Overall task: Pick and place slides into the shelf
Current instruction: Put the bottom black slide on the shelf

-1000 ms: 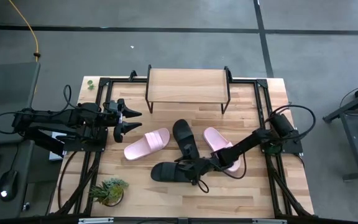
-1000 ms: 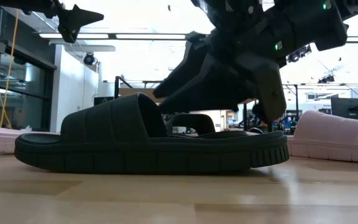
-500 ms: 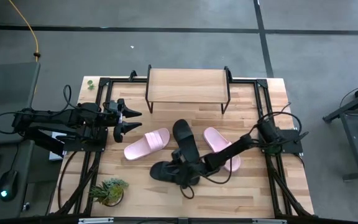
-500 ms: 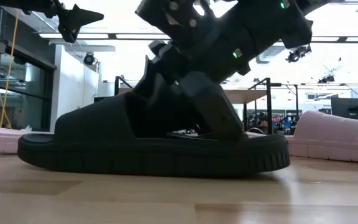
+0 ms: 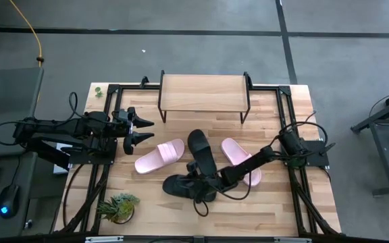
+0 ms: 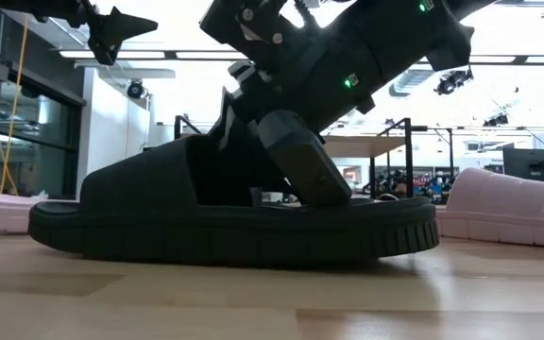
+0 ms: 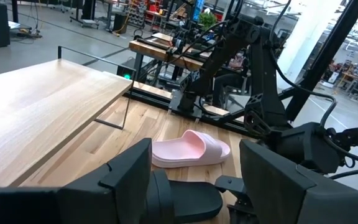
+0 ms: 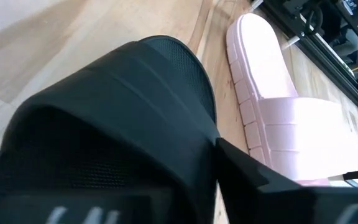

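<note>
1. A butcher-block wooden table point(image 5: 181, 202) stands on a grey concrete floor; the shelf point(image 5: 203, 92) sits at the middle of the table's far edge, its light wood top bare.
2. The high view shows all four slides: a pink slide point(image 5: 159, 156) left of centre, a black slide point(image 5: 200, 152) lying lengthwise at the centre, a second pink slide point(image 5: 240, 160) toward the right edge, and another black slide point(image 5: 181, 185) nearer the front edge.
3. The right gripper point(image 5: 204, 185) is down on that front black slide; the low view shows one finger point(image 6: 302, 165) reaching into the opening under the strap, with the sole flat on the table.
4. The right wrist view is filled by the black strap point(image 8: 104, 124), a finger tip just beside it and a pink slide point(image 8: 272, 87) beyond; whether the fingers have closed on the strap cannot be told.
5. The left gripper point(image 5: 139, 131) hovers near the left edge, fingers spread apart, as the left wrist view confirms.
6. A small plant point(image 5: 118, 206) sits at the front left corner.
7. Since half a second ago the right gripper has shifted only slightly on the slide; the slides lie where they were.
</note>
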